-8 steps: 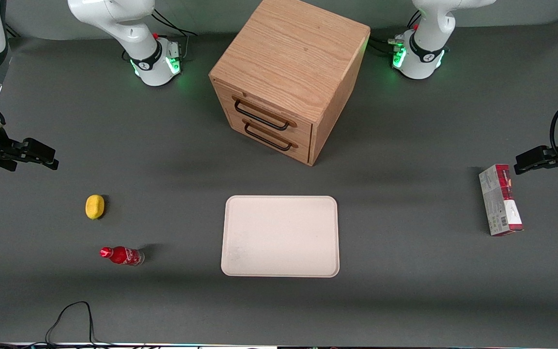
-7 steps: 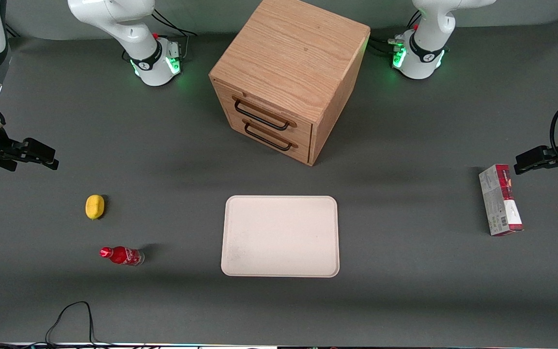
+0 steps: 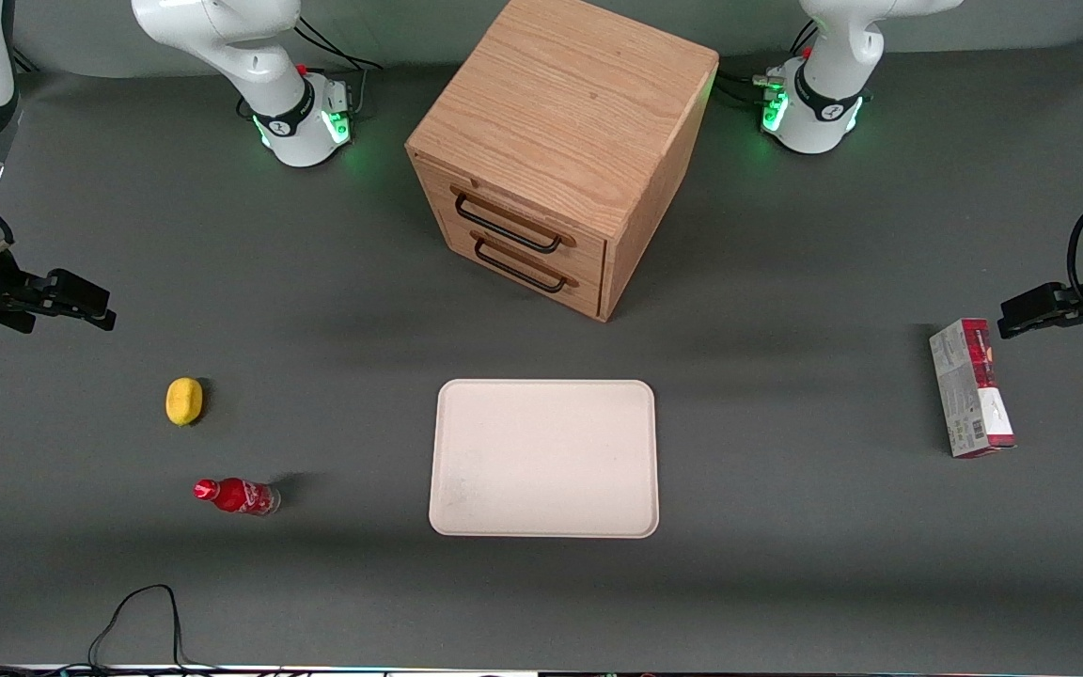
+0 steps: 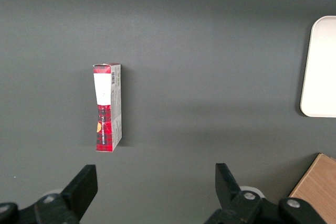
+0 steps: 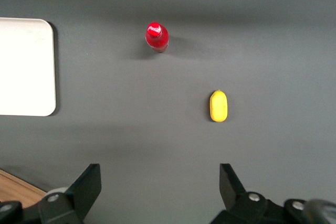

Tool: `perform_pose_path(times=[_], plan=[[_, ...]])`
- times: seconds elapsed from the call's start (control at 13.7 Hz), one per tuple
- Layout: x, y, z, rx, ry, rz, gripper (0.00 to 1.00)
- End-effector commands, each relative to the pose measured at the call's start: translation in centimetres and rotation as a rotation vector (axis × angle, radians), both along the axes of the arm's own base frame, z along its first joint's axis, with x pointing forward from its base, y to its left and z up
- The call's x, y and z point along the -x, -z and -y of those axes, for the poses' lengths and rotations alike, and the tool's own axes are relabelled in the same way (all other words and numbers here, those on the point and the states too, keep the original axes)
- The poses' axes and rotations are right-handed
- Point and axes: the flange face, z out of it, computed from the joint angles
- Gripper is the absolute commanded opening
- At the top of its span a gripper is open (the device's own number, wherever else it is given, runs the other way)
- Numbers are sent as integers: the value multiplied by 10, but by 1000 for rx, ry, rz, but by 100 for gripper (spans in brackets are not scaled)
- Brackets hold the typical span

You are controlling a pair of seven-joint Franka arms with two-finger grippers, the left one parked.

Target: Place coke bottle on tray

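Note:
The coke bottle (image 3: 236,495), small and red with a red cap, stands upright on the grey table toward the working arm's end; it also shows in the right wrist view (image 5: 156,36). The cream-white tray (image 3: 543,458) lies flat mid-table with nothing on it, and its rounded edge shows in the right wrist view (image 5: 26,66). My gripper (image 3: 95,310) hangs above the table, farther from the front camera than the bottle and apart from it. In the right wrist view my gripper (image 5: 160,177) is open, with only bare table between its fingers.
A yellow lemon (image 3: 184,401) lies between the gripper and the bottle. A wooden two-drawer cabinet (image 3: 560,150) stands farther back than the tray. A red-and-grey carton (image 3: 971,387) lies toward the parked arm's end. A black cable (image 3: 133,616) loops near the table's front edge.

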Motion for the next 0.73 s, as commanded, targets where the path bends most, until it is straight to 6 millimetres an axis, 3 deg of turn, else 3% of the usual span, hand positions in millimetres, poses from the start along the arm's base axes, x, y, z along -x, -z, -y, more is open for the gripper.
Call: perform_pose_path(times=[0.0, 0.15, 0.29, 0.66], plan=[[-36, 2, -1, 19, -17, -9, 100], [-72, 7, -3, 11, -80, -21, 100], [-94, 13, -1, 6, -75, -19, 100], [-109, 34, -5, -2, -82, -9, 100]])
